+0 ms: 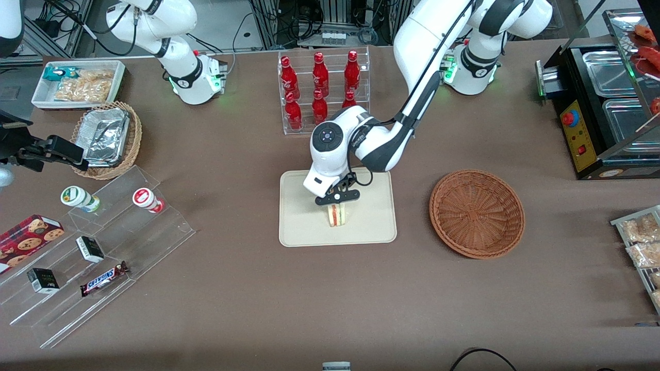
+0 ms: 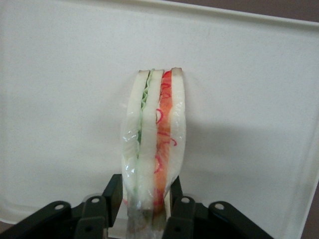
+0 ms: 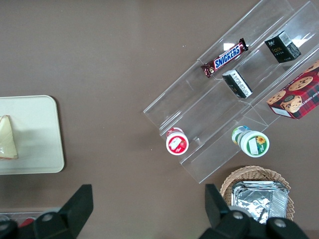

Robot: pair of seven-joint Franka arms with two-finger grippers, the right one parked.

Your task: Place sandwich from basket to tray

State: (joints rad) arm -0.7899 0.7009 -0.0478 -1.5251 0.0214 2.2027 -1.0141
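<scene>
Gripper [image 1: 337, 198] pointing down over tray [image 1: 299, 226], clamped on seemingly upright sandwich [image 1: 337, 215].

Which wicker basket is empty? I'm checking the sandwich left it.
The reddish-brown basket toward the working arm's end is empty; the lighter basket holds foil trays. The gripper holds the sandwich on the tray.

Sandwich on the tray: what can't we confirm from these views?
- Contact: the sandwich is over the tray, but no view shows whether its bottom edge rests on it; in the front view the gripper covers its top.
- Grip: in the left wrist view the fingers flank the wrapped wedge, pad contact cut off by the frame edge.
- Right wrist view: the frame edge cuts the sandwich.
</scene>
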